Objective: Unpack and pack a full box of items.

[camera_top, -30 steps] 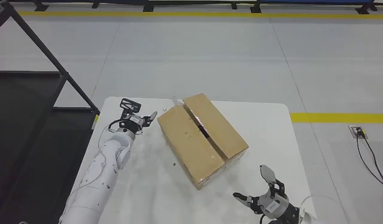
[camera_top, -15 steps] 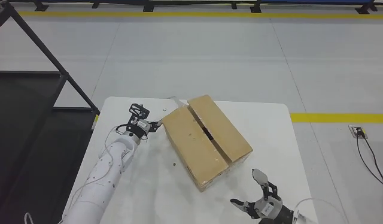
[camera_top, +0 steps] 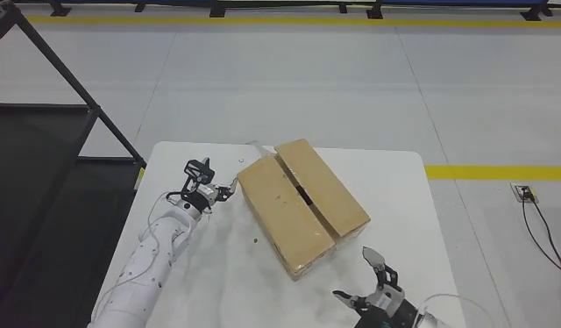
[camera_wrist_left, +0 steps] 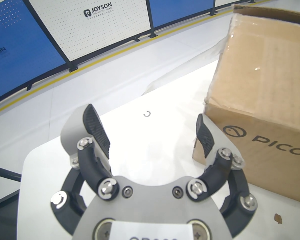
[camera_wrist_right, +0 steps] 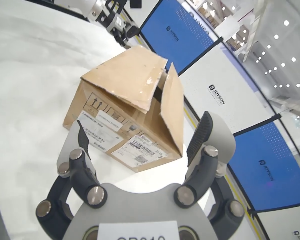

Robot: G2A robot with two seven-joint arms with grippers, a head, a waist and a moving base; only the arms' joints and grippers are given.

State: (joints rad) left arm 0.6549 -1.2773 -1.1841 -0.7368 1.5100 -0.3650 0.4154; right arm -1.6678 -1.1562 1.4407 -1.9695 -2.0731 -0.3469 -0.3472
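table [camera_top: 219, 267]: white, its near edge cut off.
box [camera_top: 298, 205]: mid-table, set askew; flaps nearly closed, contents hidden.
right gripper [camera_top: 352, 277]: fingers wide apart, empty, clear of the box's labelled end.
left gripper [camera_top: 216, 177]: fingers spread, empty; one by the box's corner, contact unclear.
crumb [camera_wrist_left: 278, 217]: brown, beside the box.

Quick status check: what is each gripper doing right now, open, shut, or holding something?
Left gripper: open, holding nothing, beside the box.
Right gripper: open, holding nothing.
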